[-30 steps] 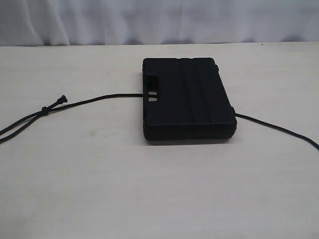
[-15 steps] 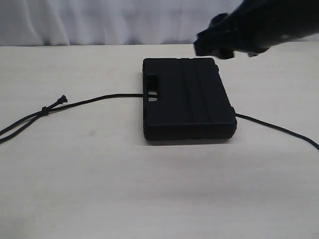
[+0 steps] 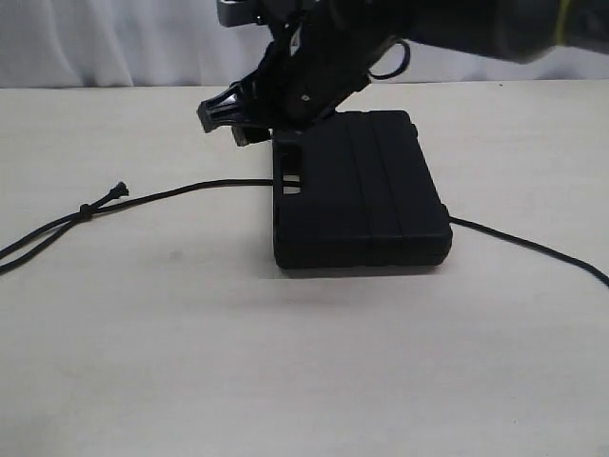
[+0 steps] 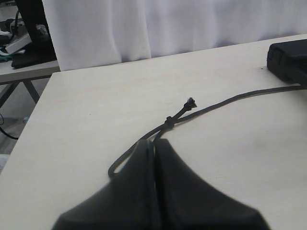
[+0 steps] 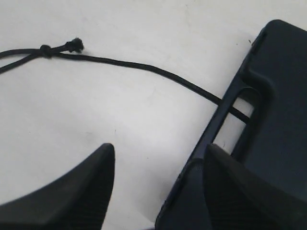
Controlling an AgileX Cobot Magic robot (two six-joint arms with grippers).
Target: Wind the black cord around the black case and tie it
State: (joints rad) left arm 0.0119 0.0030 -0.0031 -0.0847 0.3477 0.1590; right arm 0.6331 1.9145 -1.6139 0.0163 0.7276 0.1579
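Left end effector has its jaws pressed together, well above the surface, pointing toward where the black cord doubles back; it's not pinching it. Cord runs from its knot into the handle slot of the black case and comes out the right side. New since a second ago: right end effector swung in above the case's handle edge, jaws apart

Pale table, white curtain
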